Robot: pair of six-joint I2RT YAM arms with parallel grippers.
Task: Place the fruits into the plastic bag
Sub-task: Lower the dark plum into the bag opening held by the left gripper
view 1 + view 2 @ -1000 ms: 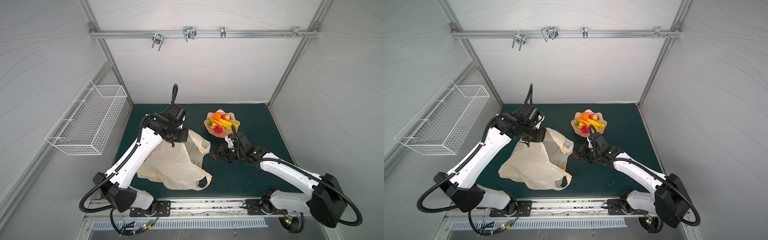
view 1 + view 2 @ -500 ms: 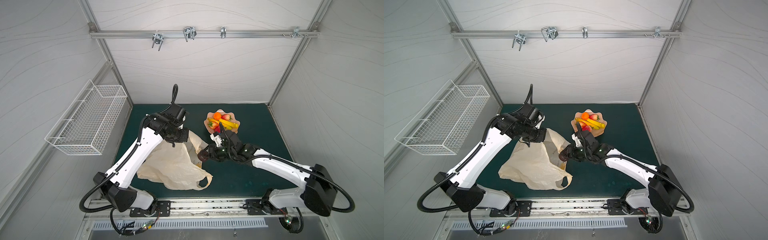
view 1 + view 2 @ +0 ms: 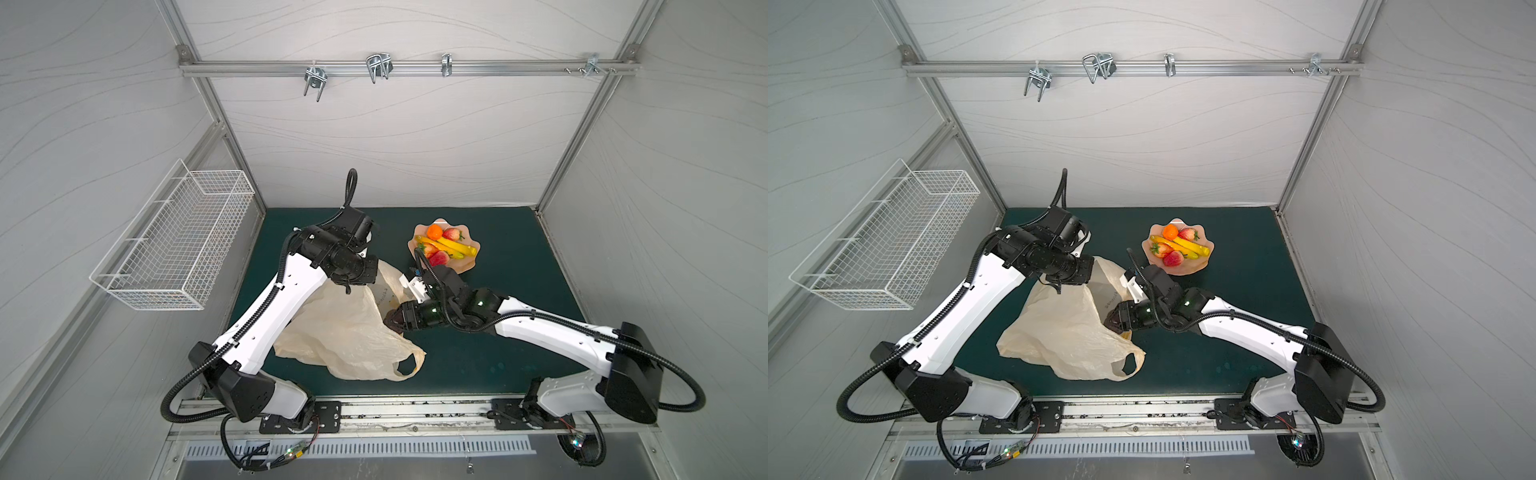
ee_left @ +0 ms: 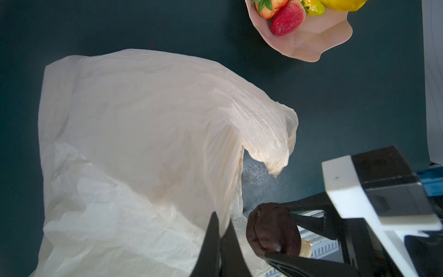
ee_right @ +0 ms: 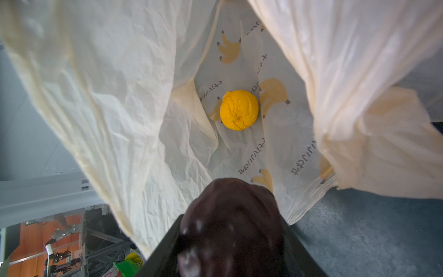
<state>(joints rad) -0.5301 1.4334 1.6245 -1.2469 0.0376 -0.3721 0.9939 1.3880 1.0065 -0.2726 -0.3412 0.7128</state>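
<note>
A white wire basket (image 3: pixel 174 245) is seen fixed to the left wall, beside the dark green counter (image 3: pixel 519 299). To its right, the left hand (image 4: pixel 222 225) is found over the far edge of the plastic bag (image 3: pixel 345 332). Its jaws are pressed together on a fold of the film at the bag's mouth. That edge is held lifted, while the rest of the bag lies crumpled on the counter. One loop handle (image 3: pixel 405 368) is laid flat at the near right corner of the bag.

Inside the bag, a round orange fruit (image 5: pixel 239 109) is shown by the right wrist view, resting on the printed film at the bottom. At the open mouth the right hand (image 3: pixel 398 321) is placed, reaching in from the right. A dark brown ball (image 5: pixel 230 215) is pinched between its two fingers, the jaws being part spread around it. The ball is held at the opening, well apart from the orange fruit deeper in.

Farther right and toward the back wall, a pink bowl (image 3: pixel 467 266) is set on the counter, apart from the bag. In it are seen an orange (image 3: pixel 435 231), yellow bananas (image 3: pixel 455 248) and three strawberries (image 3: pixel 440 258).
</note>
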